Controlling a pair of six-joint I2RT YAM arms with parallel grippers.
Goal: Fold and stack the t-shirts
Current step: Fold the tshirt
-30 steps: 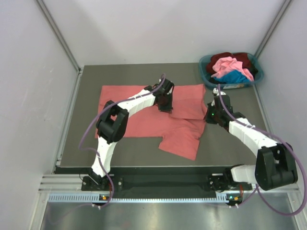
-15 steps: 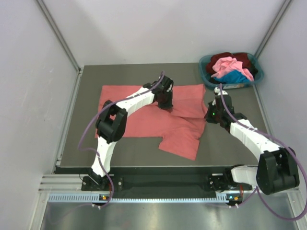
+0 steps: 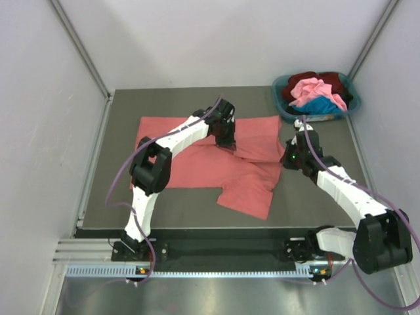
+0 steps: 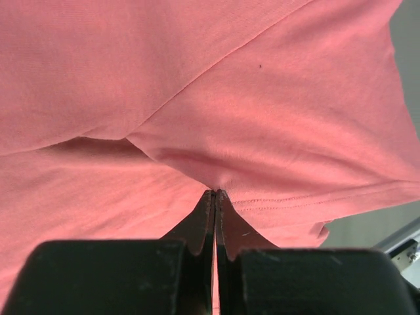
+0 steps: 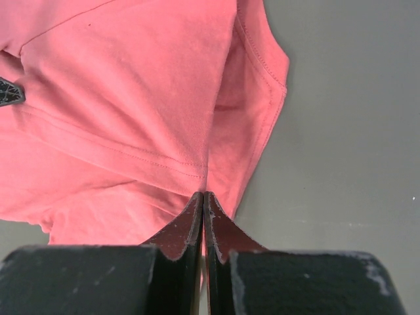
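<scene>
Salmon-red cloth sits under both our grippers. The large plain salmon-red cloth t-shirt (image 3: 197,167) lies spread on the dark grey flat table (image 3: 308,197), with one flap spilling toward the near edge, on our side of both pairs of fingers.

Nearest, our right gripper (image 5: 203,194) has its fingers pressed together on the stitched hem at the shirt's right border, with bare table just right of the fingertips. We judge it holds that edge to give the fold a controlled corner.

Farther out, our left gripper (image 4: 214,192) is also clamped. Its tips pinch a puckered ridge where one layer overlaps another just ahead of them. That pinch sits nearer the shirt's middle, so the two grips together can probably carry one side over as a straight panel rather than a bunch.

Beyond the right fingers, well apart at the far corner, the teal plastic basket (image 3: 278,92) holds the crumpled pink t-shirt (image 3: 312,87), dark maroon t-shirt (image 3: 331,80) and bright blue t-shirt (image 3: 316,105). They are out of the way there. None of them is folded, so we reckon the task is near its start.
</scene>
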